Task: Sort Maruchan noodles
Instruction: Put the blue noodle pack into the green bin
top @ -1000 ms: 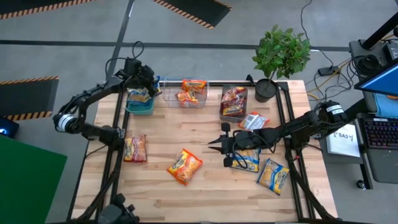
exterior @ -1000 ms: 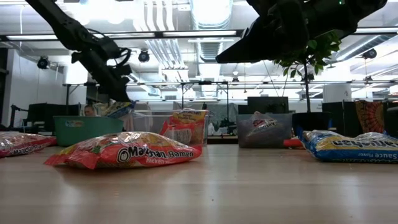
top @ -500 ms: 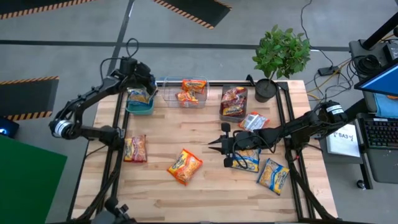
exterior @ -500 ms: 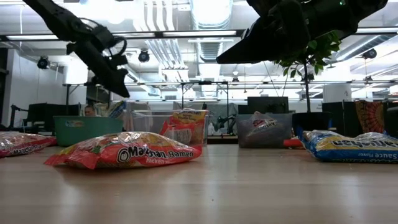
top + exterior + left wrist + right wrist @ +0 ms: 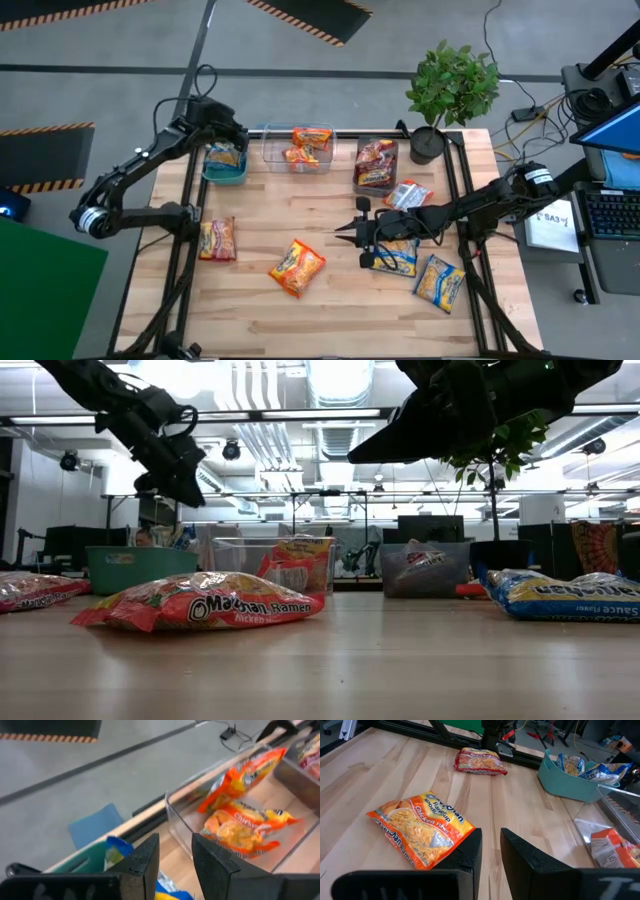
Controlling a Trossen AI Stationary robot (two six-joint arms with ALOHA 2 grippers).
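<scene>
I am looking at the Maruchan packets spread over the worktop (image 5: 330, 310) and its bins. An orange packet (image 5: 297, 267) is lying near the middle front, a red packet (image 5: 217, 239) is lying toward the left edge, and two blue-and-yellow packets (image 5: 440, 280) are sitting on the right side, one partly under my right arm. A small red packet (image 5: 408, 194) is resting just beside the grey bin (image 5: 376, 165), which is holding dark red packets. The clear bin (image 5: 298, 146) is holding orange ones, and the teal bin (image 5: 224, 162) is holding blue-and-yellow ones.

My left tool (image 5: 222, 132) is hovering over the teal bin with its fingers parted and holding nothing. My right tool (image 5: 345, 229) is hanging above the worktop's middle, near the orange packet, fingers nearly together and empty.
</scene>
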